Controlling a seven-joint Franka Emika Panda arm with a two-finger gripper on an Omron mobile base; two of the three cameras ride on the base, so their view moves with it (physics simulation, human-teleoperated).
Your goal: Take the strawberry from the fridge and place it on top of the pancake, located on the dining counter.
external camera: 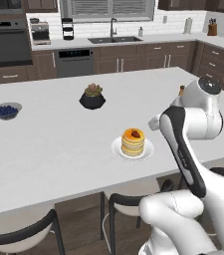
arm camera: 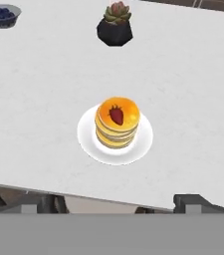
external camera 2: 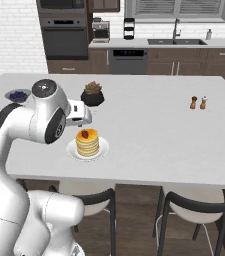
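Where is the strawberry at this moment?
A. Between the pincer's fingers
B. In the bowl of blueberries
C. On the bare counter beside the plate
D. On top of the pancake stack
D: the strawberry lies on the orange top of the pancake stack, on its white plate.

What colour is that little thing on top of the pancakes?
Red: the strawberry on the orange-topped pancake, clearest in the hand view.

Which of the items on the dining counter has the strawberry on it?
The pancake stack on its white plate: the strawberry lies on top. The bowl of blueberries and potted plant carry none.
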